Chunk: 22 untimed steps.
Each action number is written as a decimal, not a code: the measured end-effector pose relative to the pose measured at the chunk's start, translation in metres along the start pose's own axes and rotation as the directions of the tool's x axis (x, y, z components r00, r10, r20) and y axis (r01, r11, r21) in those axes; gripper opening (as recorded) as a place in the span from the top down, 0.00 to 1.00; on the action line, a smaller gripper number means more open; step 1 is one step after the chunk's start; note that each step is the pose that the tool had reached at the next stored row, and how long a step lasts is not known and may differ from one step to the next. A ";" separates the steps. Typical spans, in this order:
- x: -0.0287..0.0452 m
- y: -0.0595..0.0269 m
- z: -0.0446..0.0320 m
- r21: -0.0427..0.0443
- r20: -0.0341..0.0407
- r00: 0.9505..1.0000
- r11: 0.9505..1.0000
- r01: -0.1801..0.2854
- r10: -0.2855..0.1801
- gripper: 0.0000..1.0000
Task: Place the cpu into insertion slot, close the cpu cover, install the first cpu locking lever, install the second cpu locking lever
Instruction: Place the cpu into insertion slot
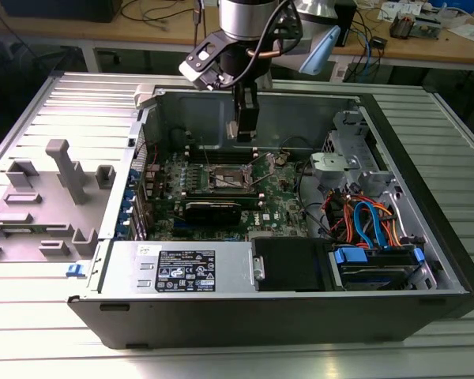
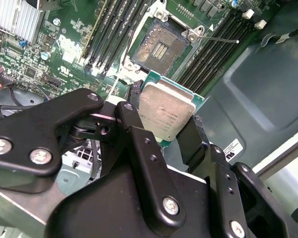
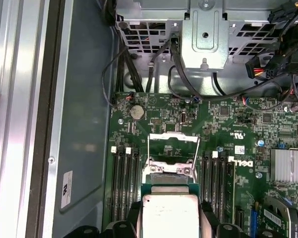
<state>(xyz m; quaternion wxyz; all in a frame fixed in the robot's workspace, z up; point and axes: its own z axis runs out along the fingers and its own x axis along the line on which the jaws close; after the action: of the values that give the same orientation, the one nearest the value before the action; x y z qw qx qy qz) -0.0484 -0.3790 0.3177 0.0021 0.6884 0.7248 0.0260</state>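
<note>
- Gripper (image 2: 165, 119) status: my two black fingers (image 2: 135, 111) are clamped on opposite edges of the cpu (image 2: 166, 111). This keeps its silvery metal top and its underside free of contact.
- Cpu attitude: I hold the chip roughly flat, metal side up, so that it can meet the socket face squarely.
- Cpu position: in the exterior view, my gripper (image 1: 243, 126) hangs inside the open computer case (image 1: 316, 118), above the green motherboard (image 1: 284, 193). The chip is clear of the board and not yet seated.
- Insertion slot (image 2: 161, 47) status: the dark contact field is exposed and unoccupied. It lies just beyond the chip, between the banks of long black memory slots (image 2: 114, 34).
- Cpu cover (image 3: 174, 138) status: in the first wrist view the thin frame is swung up off the slot, leaving the opening free.
- Locking lever (image 2: 221, 39) status: one wire lever projects sideways from the socket corner, unlatched.
</note>
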 end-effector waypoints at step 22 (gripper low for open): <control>-0.0002 -0.0003 0.0072 0.016 -0.001 1.000 1.000 -0.001 0.001 0.45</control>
<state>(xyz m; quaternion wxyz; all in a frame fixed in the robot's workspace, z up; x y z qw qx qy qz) -0.0484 -0.3790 0.3105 -0.0037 0.6886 0.7248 0.0205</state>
